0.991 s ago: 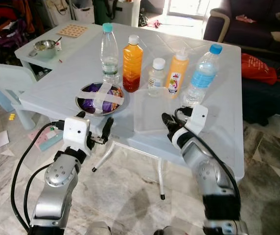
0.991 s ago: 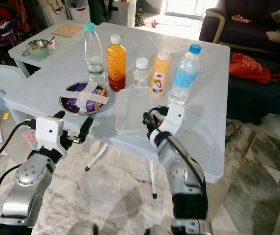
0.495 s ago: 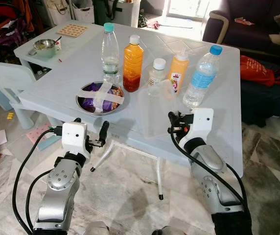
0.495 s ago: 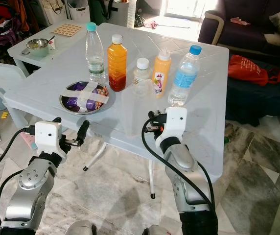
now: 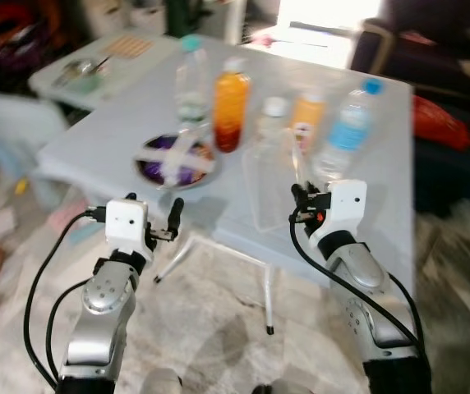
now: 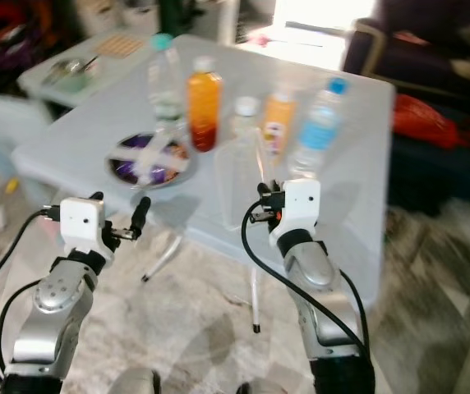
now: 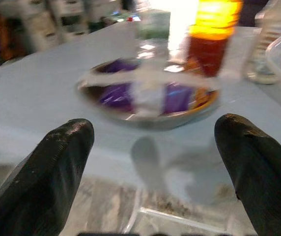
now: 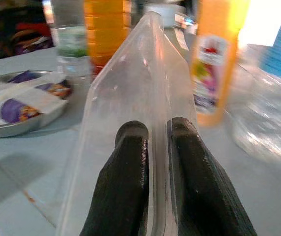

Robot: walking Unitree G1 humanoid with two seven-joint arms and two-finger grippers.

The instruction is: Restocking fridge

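Right gripper [image 8: 153,147] clamped on tray [image 8: 130,98] wall, tray now tipped up off table [image 5: 120,131], apparently steeper than before; left gripper [image 7: 153,147] spread apart, facing bowl [image 7: 150,96]; head views blurred.

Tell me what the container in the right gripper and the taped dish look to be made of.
The container, pinched by the right gripper, looks like thin clear plastic: bottles show through its glossy wall. The taped dish looks like polished metal, probably steel, judging by its shiny reflective rim.
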